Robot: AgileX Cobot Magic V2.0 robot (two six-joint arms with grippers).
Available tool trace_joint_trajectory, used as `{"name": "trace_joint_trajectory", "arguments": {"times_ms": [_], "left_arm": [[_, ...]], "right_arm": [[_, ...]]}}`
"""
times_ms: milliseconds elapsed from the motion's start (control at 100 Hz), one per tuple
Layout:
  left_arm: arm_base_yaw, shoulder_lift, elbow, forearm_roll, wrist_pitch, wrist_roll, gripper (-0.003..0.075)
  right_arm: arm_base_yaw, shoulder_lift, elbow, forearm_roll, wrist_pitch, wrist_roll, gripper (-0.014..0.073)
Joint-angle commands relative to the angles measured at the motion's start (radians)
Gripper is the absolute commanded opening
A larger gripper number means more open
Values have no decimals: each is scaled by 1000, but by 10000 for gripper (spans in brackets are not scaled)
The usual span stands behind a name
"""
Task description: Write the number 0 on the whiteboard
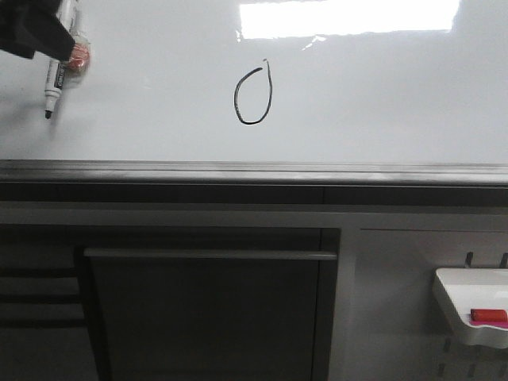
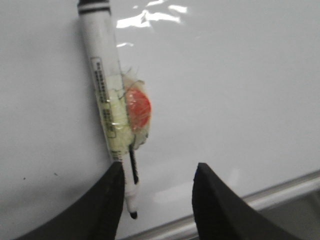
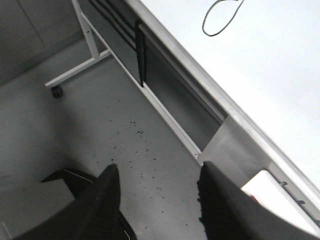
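Observation:
The number 0 (image 1: 253,97) is a black oval with a short tail at its upper right, drawn mid-board on the whiteboard (image 1: 357,95); part of the number 0 (image 3: 220,17) also shows in the right wrist view. A white marker (image 1: 54,79) with a red pad taped to it lies against the board, tip down. My left gripper (image 1: 48,36) is at the board's upper left, open. The marker (image 2: 107,100) sits beside one of its fingers, not clamped. My right gripper (image 3: 159,170) is open and empty, over the floor below the board.
A grey metal edge strip (image 1: 254,171) runs along the whiteboard's lower edge. Below it are a dark panel with a bar (image 1: 210,255) and, at the lower right, a small white tray (image 1: 456,298) holding a red item (image 1: 488,316). The stand's wheeled leg (image 3: 70,75) rests on the speckled floor.

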Motion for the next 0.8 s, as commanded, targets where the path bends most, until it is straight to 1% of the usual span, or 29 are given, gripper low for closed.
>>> {"name": "trace_joint_trajectory", "arguments": {"times_ms": [0, 160, 220, 280, 340, 430, 570, 660, 790], "left_arm": [[4, -108, -38, -5, 66, -6, 294], [4, -275, -38, 12, 282, -6, 294], [4, -339, -28, 15, 334, -6, 294], [4, -399, -11, 15, 363, -13, 294], [4, -465, 25, 15, 363, -18, 294], [4, -564, 95, 15, 337, -26, 294], [4, -690, 215, 11, 263, -47, 294], [4, -739, 278, 8, 220, -47, 294], [4, -757, 327, 8, 184, -48, 292]], "right_arm": [[-7, -45, 5, -37, -88, 61, 320], [-7, -147, 152, -170, -247, 227, 320], [-7, -184, 217, -218, -331, 318, 320], [-7, -223, 292, -225, -404, 381, 320], [-7, -254, 355, -212, -465, 434, 320], [-7, -295, 441, -166, -520, 494, 320], [-7, -334, 547, -40, -579, 503, 320], [-7, -343, 591, -30, -603, 503, 320], [-7, -343, 627, -55, -611, 492, 309]]}}
